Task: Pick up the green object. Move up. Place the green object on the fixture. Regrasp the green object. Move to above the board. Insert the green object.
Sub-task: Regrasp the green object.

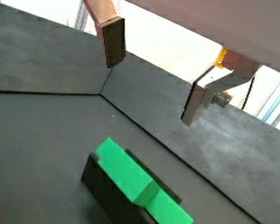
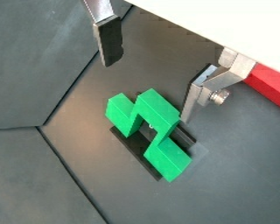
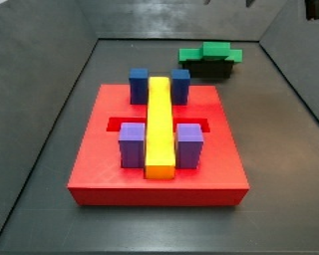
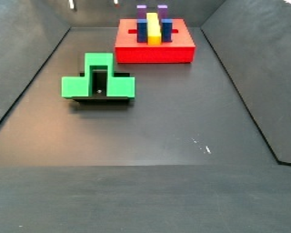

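Green object (image 2: pixel 152 129) sits on the fixture (image 4: pixel 102 98), well apart from the red board (image 3: pixel 156 177); I judge it's parked there for a regrasp. Gripper (image 2: pixel 150 72) hovers above it, fingers (image 2: pixel 108 44) wide, holding nothing. In a side view (image 4: pixel 98 80), its long axis runs left-right, stem pointing far.

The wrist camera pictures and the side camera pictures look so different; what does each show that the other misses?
Only the wrist views show the gripper, open and empty above the green object. Only the side views show the whole red board with its yellow bar, blue blocks and purple blocks. Both show the green object resting on the dark fixture.
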